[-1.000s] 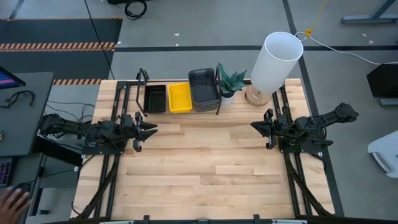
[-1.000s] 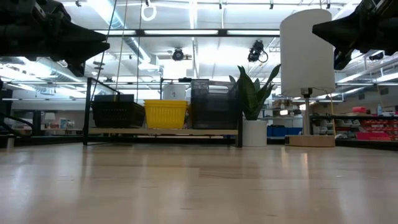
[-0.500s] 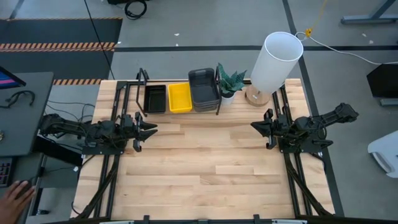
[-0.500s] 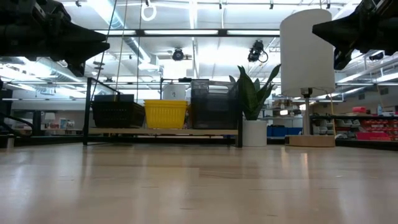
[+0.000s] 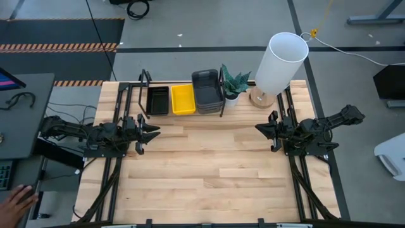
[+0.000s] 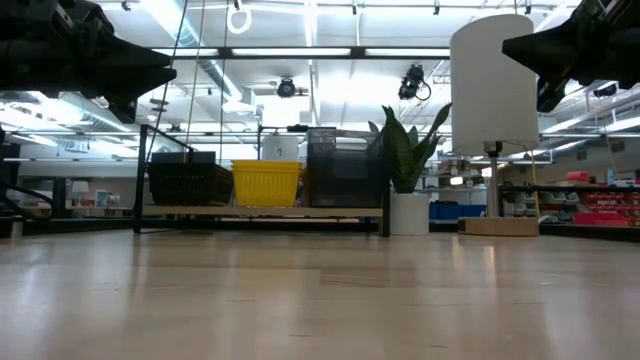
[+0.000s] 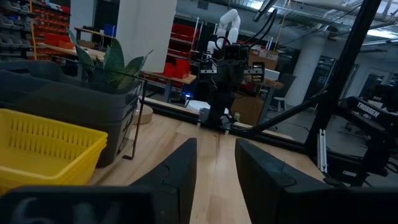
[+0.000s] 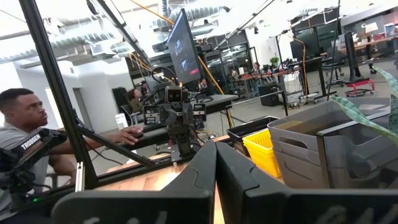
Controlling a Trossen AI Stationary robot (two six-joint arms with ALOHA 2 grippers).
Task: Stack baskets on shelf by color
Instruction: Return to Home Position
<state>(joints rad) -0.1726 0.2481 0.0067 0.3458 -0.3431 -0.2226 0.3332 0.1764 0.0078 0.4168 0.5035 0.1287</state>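
Note:
The shelf (image 5: pixel 144 95) stands along the table's far edge. On its board (image 6: pixel 260 212) sit the black mesh baskets (image 5: pixel 157 100), the yellow baskets (image 5: pixel 183 99) and a taller dark grey stack (image 5: pixel 207 92), side by side. How many are nested in each stack does not show. My left gripper (image 5: pixel 155 132) hovers above the table's left side, near the shelf's left end, fingers slightly open and empty (image 7: pixel 216 168). My right gripper (image 5: pixel 259 128) hovers over the right side, pointing left, shut and empty (image 8: pixel 216 162). Both are held high above the tabletop in the low view.
A lamp with a tall white shade (image 5: pixel 280 62) and a small potted plant (image 5: pixel 234 85) stand right of the shelf. The middle of the wooden tabletop (image 5: pixel 209 164) is free room. A person's hand (image 5: pixel 16 201) shows off the table's near left corner.

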